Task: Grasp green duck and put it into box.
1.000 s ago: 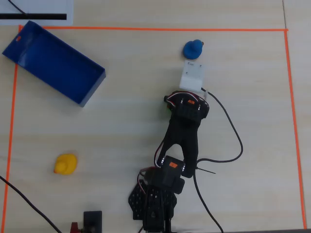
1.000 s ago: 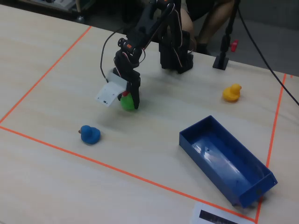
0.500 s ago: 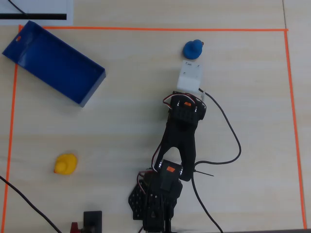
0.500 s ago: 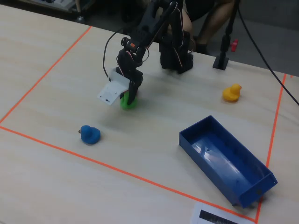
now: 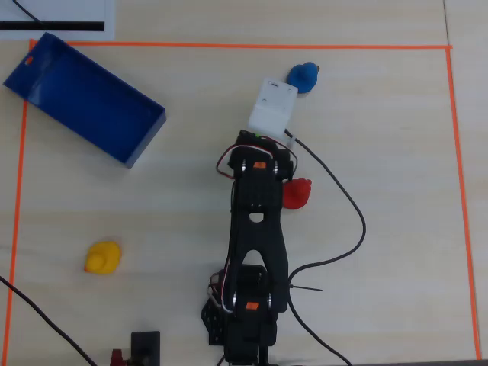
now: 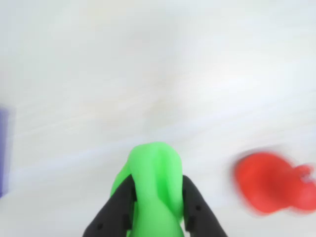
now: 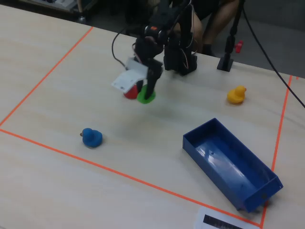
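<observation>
Currently the gripper (image 6: 157, 197) is clamped on the green duck (image 6: 154, 190); in the wrist view both black fingers (image 6: 117, 207) press against the duck's sides, and the frame is motion-blurred. In the fixed view the green duck (image 7: 146, 96) hangs at the fingertips, lifted clear of the table (image 7: 57, 119). In the overhead view the duck itself is hidden under the arm and its white wrist camera housing (image 5: 272, 106).

The red duck (image 6: 271, 182) sits just right of the gripper in the wrist view; in the overhead view it (image 5: 296, 194) peeks out beside the arm. The blue duck (image 5: 303, 76) lies just beyond the housing. The box (image 5: 84, 99), dark blue and open-topped, stands well apart to the gripper's left in the overhead view. The yellow duck (image 5: 103, 258) rests well apart, back toward the arm's base. Orange tape (image 5: 229, 45) borders the work area.
</observation>
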You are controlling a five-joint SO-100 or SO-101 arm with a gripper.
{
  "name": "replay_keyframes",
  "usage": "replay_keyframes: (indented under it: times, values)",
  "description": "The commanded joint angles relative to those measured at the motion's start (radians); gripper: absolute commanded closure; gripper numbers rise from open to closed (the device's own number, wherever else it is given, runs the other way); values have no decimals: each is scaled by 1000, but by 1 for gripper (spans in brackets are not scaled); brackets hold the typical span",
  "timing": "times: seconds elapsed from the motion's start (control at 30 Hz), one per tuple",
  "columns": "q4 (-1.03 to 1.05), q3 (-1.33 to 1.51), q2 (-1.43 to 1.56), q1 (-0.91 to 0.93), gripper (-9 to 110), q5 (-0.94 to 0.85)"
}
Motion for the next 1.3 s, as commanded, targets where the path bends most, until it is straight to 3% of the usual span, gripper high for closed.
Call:
replay_keyframes:
  times: [0.0,0.2,0.37,1.03,1.2,1.27]
  values:
    - [124,-89,163,-290,101,213]
    - [212,-149,181,-699,101,502]
    - [138,-167,98,-870,101,569]
    - [51,-1132,-769,-779,101,449]
    - [190,-1313,-910,-726,80,423]
    - [212,-1333,-931,-709,78,410]
